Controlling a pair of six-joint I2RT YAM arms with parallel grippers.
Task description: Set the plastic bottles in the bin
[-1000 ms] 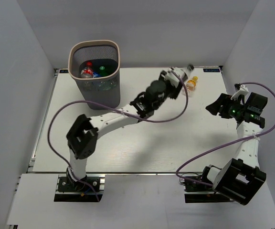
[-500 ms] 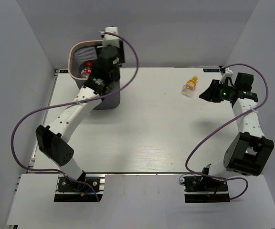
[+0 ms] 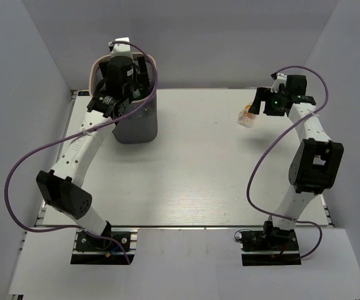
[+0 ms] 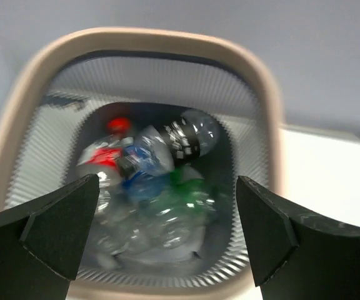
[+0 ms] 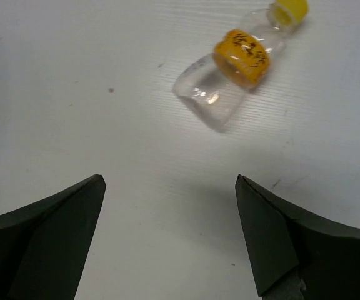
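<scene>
One tall dark grey mesh bin with a pale beige rim [image 4: 167,39]. Inside it is one blurred heap of plastic bottles, of which four can be told apart: one clear bottle with a red label and red cap [image 4: 108,153], one clear bottle with a dark label [image 4: 183,140], one blue-labelled bottle [image 4: 144,184] and one green bottle [image 4: 183,181]; whether more lie beneath cannot be counted. One small clear bottle with an orange label and yellow cap [image 5: 239,65]. One white table [image 3: 186,181]. Two black-and-white robot arms, the left arm [image 3: 80,145] and the right arm [image 3: 306,125]

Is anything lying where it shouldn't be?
Yes. One small bottle with an orange label lies on its side on the table, outside the bin. The other bottles are piled inside the bin.
</scene>
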